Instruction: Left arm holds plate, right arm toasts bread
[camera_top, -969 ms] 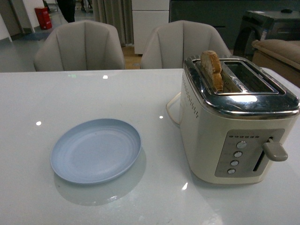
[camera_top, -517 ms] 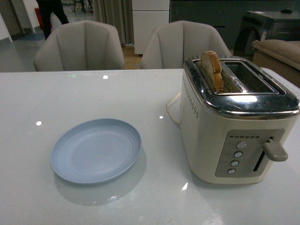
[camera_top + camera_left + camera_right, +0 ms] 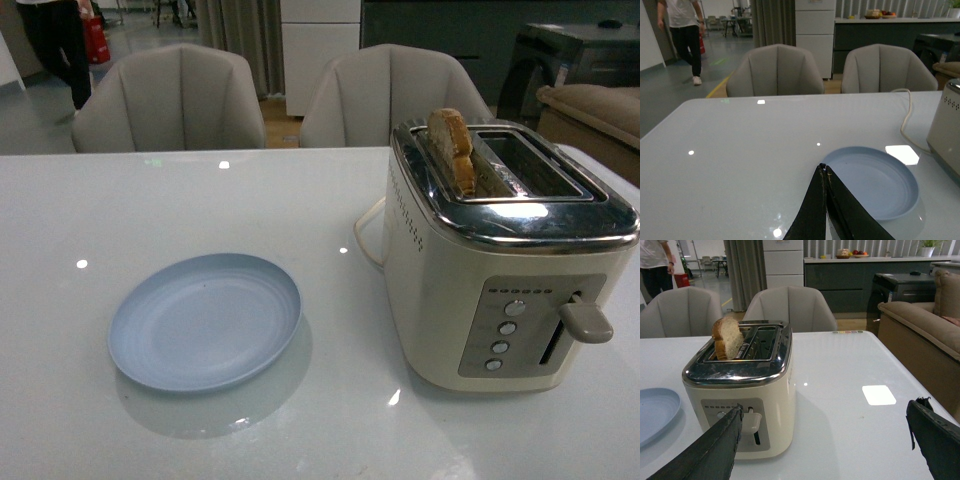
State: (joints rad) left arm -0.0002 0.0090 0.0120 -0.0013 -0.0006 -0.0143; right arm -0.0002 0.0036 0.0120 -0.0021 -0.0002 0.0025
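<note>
The pale-blue plate (image 3: pixel 205 320) lies flat on the white table, left of the cream toaster (image 3: pixel 500 260). A slice of brown bread (image 3: pixel 452 148) stands upright in the toaster's left slot, its rounded end sticking out. Neither arm shows in the front view. In the left wrist view my left gripper (image 3: pixel 824 170) is shut with nothing between its black fingers, its tips at the left rim of the plate (image 3: pixel 875 180). In the right wrist view my right gripper (image 3: pixel 825 407) stands wide open in front of the toaster (image 3: pixel 740 385), with the bread (image 3: pixel 727 337) beyond it and nothing held.
The toaster's lever (image 3: pixel 585 322) sits on its front panel beside several round buttons. A white cord (image 3: pixel 905 112) runs from the toaster over the table. Two grey chairs (image 3: pixel 170 100) stand behind the table's far edge. A sofa (image 3: pixel 920 325) is to the right. A person (image 3: pixel 685 35) walks in the background.
The plate, toaster and bread have not moved. Only the person in the background has walked further left.
</note>
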